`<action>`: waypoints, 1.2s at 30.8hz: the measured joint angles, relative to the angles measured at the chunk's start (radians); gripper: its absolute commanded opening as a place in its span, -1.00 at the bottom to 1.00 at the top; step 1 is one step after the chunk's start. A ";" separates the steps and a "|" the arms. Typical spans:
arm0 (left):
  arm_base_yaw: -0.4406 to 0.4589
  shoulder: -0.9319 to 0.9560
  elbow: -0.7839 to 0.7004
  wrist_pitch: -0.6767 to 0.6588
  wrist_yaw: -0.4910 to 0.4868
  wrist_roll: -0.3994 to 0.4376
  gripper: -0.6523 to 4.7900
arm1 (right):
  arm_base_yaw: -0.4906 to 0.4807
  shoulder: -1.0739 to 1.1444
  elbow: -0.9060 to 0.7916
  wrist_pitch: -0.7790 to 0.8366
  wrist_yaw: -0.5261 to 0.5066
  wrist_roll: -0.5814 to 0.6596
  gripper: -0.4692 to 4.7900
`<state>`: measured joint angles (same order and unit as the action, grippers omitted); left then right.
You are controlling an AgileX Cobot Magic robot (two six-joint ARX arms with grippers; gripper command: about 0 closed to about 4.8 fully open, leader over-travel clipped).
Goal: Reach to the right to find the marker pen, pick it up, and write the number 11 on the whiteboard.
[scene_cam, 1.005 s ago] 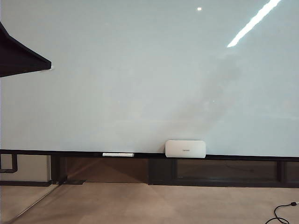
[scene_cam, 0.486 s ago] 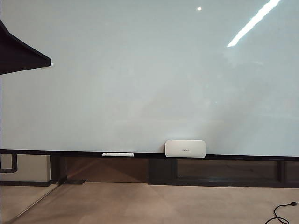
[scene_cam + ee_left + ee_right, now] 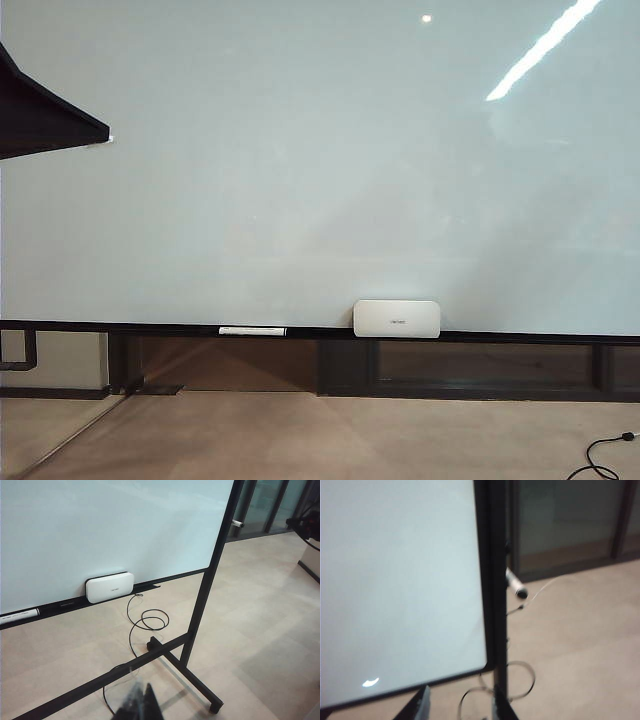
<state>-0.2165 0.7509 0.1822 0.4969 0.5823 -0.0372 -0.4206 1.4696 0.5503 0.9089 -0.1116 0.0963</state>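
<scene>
The whiteboard (image 3: 320, 170) fills the exterior view with a blank face; the number 11 is out of view. The marker pen (image 3: 516, 585), whitish with a dark tip, sticks out from the board's black side post (image 3: 495, 580). It is also small in the left wrist view as the marker pen (image 3: 237, 523). My right gripper (image 3: 461, 710) is open, nothing between its fingers, well short of the pen and below it in that view. My left gripper (image 3: 142, 705) is shut and empty above the floor, in front of the board's stand.
A white marker with a black end (image 3: 252, 330) lies on the lower rail beside a white rounded box (image 3: 396, 318). A cable (image 3: 145, 622) coils on the floor under the board. The stand's foot bar (image 3: 180, 670) crosses the floor. A dark wedge (image 3: 45, 120) juts in at the exterior view's left.
In the exterior view a faint shadow on the board's right half has faded and shifted. The marker on the rail, the box and the dark wedge have stayed put.
</scene>
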 measured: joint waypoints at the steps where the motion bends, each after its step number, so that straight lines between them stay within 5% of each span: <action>1: 0.000 0.000 0.000 0.000 0.000 0.002 -0.78 | 0.000 0.026 0.017 0.024 0.006 -0.014 -0.04; 16: 0.000 0.000 0.000 -0.011 -0.064 0.063 -0.78 | -0.013 0.311 0.269 0.090 0.054 -0.131 -0.19; 25: 0.000 0.000 0.000 -0.046 -0.092 0.087 -0.78 | -0.141 0.428 0.492 -0.133 -0.178 -0.143 -0.16; 30: 0.000 0.000 0.000 -0.052 -0.105 0.089 -0.78 | -0.186 0.478 0.555 -0.131 -0.330 -0.154 -0.12; 33: 0.000 0.000 0.000 -0.053 -0.111 0.089 -0.78 | -0.203 0.516 0.592 -0.117 -0.364 -0.155 0.11; 37: 0.000 0.000 0.000 -0.052 -0.113 0.089 -0.78 | -0.215 0.581 0.614 -0.083 -0.397 -0.154 0.12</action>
<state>-0.2165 0.7513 0.1822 0.4446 0.4694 0.0521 -0.6353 2.0510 1.1641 0.8261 -0.5091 -0.0574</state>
